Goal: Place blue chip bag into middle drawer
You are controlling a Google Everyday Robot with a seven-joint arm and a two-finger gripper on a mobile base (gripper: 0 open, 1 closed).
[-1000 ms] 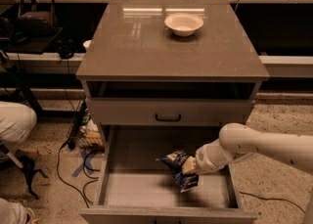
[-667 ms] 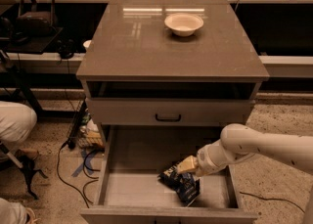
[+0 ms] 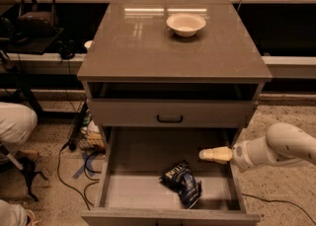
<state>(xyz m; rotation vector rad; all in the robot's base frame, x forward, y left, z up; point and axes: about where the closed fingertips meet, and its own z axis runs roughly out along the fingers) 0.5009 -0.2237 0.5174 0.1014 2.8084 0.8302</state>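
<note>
- The end effector [image 3: 205, 154] hangs over the right rear part of the open drawer [image 3: 129, 190], just inside its right wall, pointing left.
- It is pale and tapered. I cannot tell whether it is open or closed.
- It holds nothing: the bag [image 3: 181, 183] lies apart from it, lower and a little to the left.
- The white arm [image 3: 282, 146] comes in from the right edge, outside the drawer's right wall.
- The bag rests on the drawer floor, right of centre and near the front wall. It is dark blue with white lettering, crumpled, and set at a slant.
- The rest of the drawer floor is bare and pale.
- Above the open drawer is a shut drawer front with a black handle [image 3: 170, 118].
- A white bowl [image 3: 185, 24] stands upright on the surface [image 3: 148, 52], towards the back and slightly right of centre.
- On the floor to the left of the cabinet lie dark cables [image 3: 74, 170].
- A leg in pale trousers [image 3: 15, 121] shows at the left edge.
</note>
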